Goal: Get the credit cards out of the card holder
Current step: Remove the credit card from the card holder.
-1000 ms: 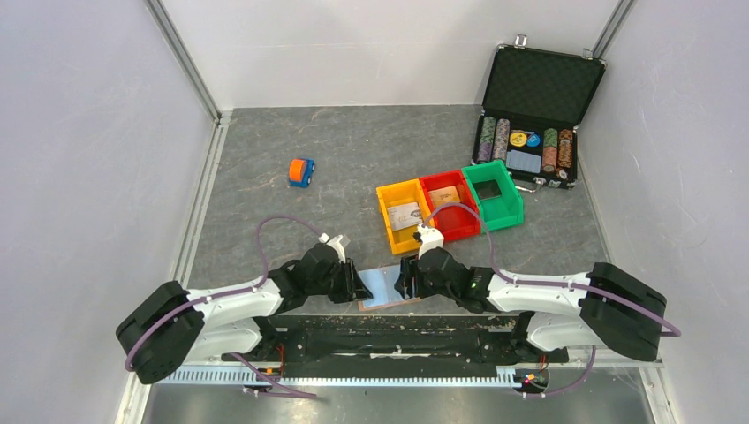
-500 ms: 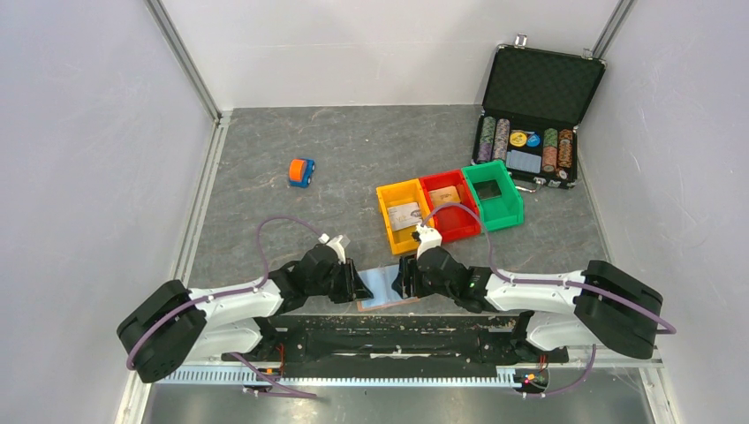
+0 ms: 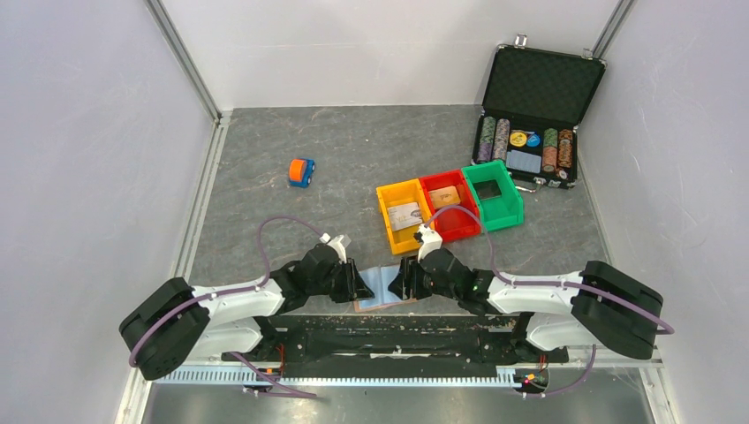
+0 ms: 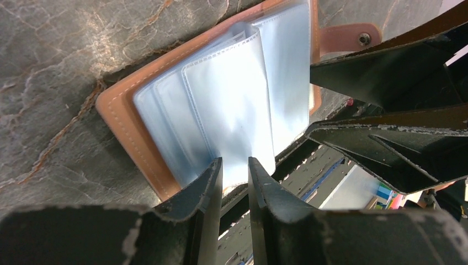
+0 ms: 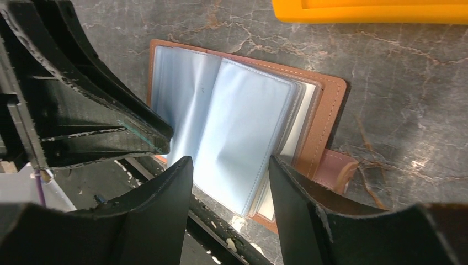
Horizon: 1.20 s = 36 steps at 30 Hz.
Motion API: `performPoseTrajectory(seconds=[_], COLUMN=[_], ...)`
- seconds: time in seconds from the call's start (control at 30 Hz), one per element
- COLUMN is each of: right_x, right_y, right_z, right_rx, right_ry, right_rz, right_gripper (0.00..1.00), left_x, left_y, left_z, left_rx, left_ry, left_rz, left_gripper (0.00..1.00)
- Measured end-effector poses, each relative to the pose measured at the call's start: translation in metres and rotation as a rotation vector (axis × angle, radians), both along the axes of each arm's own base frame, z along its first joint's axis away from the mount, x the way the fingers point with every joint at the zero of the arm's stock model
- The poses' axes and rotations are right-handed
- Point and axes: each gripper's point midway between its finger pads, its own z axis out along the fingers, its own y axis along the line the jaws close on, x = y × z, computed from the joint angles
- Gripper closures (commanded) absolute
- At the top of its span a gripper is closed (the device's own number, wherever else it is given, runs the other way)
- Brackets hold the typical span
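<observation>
now | card holder (image 3: 382, 288) lies open on grey table (image 3: 353, 168), near edge, between both arms | left gripper (image 4: 234, 164) slightly open over its clear pocket page (image 4: 226, 105) | right gripper (image 5: 230, 163) jaws apart, straddling a raised page

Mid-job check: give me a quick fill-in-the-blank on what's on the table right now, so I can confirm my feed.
1. The card holder lies ___ between the left gripper and the right gripper.
2. The bin nearest the card holder is coloured ___.
3. The chip case stands in the far ___ corner.
4. The toy car is orange and ___.
Missing words: open; yellow; right; blue.
</observation>
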Motion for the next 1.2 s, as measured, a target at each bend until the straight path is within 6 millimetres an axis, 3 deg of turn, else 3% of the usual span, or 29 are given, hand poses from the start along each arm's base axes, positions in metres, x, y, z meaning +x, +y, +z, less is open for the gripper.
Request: performPoseTrajectory(seconds=[0.77, 0.93, 1.2], right_x=[0.0, -0.003, -0.007], right_y=[0.013, 0.022, 0.028], right_z=[0.029, 0.039, 0.041], right_rx=[0.116, 0.167, 0.2], right_ry=[-0.043, -0.047, -0.037], right_rz=[0.032, 0.063, 0.09], right_gripper=[0.55, 0.64, 0.65], left_x=[0.0, -0.002, -0.002], left_y=[0.0, 0.002, 0.006], left_z=[0.001, 0.003, 0.012], left_rx=[-0.005, -0.007, -0.014], left_ry=[-0.002, -0.006, -0.026], left_rz=[-0.002, 0.0, 0.012], left_gripper=[0.68, 0.64, 0.57])
